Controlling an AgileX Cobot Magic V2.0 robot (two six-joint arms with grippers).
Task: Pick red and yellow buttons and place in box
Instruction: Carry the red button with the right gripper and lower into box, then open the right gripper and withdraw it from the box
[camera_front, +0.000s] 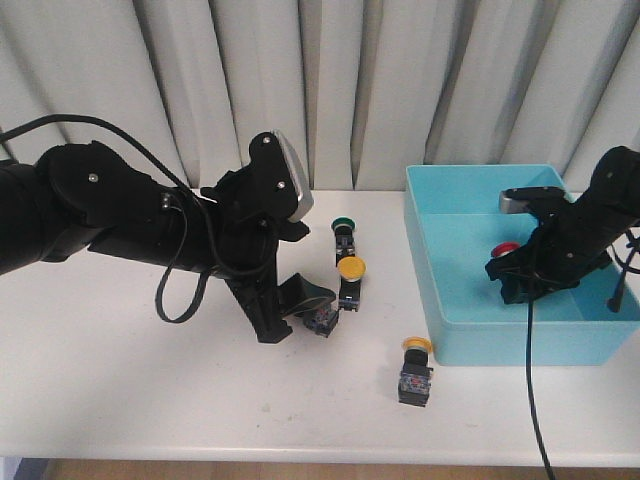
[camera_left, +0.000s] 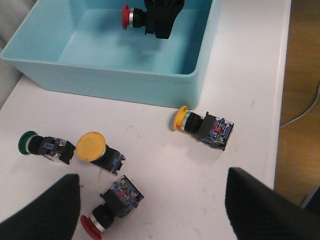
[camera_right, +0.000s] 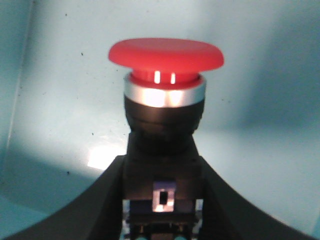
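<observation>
Nearest my front camera lies a yellow button (camera_front: 416, 370) on the table just outside the box (camera_front: 470, 200), while my right gripper (camera_front: 512, 272) clamps a red button (camera_right: 165, 115) inside it and my left gripper (camera_left: 150, 210), fingers spread wide and empty, hovers over another red button (camera_left: 112, 205).

The box (camera_front: 470, 300) is plain turquoise-blue. The button (camera_right: 165, 54) in the black right gripper (camera_right: 162, 200) has a glossy red cap, a silver collar and a black body. At nine o'clock from the box, on the white table (camera_front: 150, 390), lie two yellow-capped buttons (camera_front: 351, 268) (camera_front: 416, 345), a green-capped one (camera_front: 343, 224) and another red-capped one (camera_left: 90, 225).
</observation>
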